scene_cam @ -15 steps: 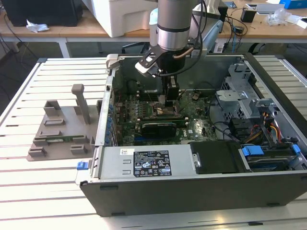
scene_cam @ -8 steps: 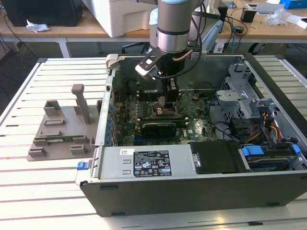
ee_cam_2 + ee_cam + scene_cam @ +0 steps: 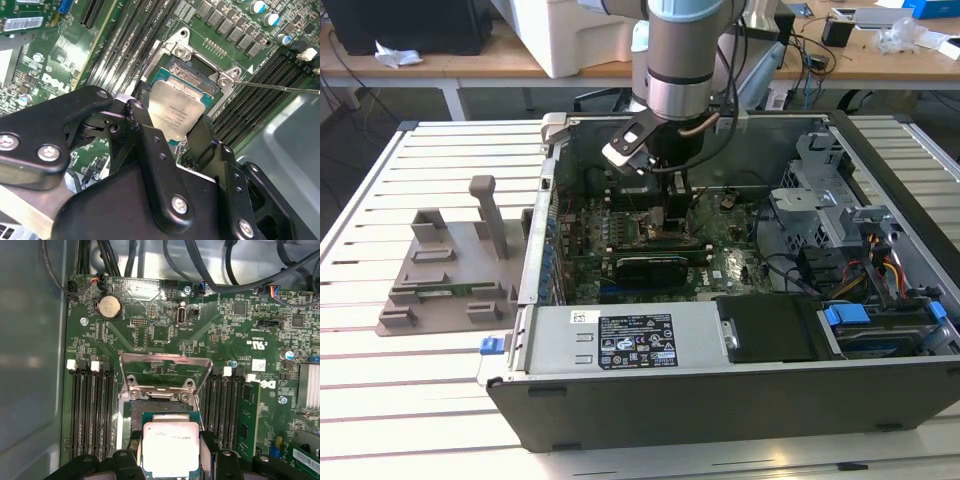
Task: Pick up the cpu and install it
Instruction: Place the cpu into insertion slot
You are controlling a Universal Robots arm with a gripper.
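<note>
The cpu (image 3: 170,449), a flat square chip with a silver-grey top, sits between my black fingers (image 3: 126,460) in both wrist views. My gripper (image 3: 171,455) is shut on its two opposite edges. It hangs just above the open motherboard socket (image 3: 159,407), whose metal load plate (image 3: 165,367) is swung up. In the second wrist view the cpu (image 3: 176,107) is tilted over the socket frame (image 3: 192,55). The exterior view has my gripper (image 3: 665,215) reaching down into the open computer case (image 3: 720,390), over the middle of the motherboard (image 3: 730,265).
Memory slots (image 3: 87,410) flank the socket on both sides. A black card (image 3: 650,268) lies near the socket, with cables and a drive cage (image 3: 840,210) on the exterior view's right. A grey fixture (image 3: 450,270) with a green memory stick (image 3: 445,291) stands on the slatted table, exterior view's left.
</note>
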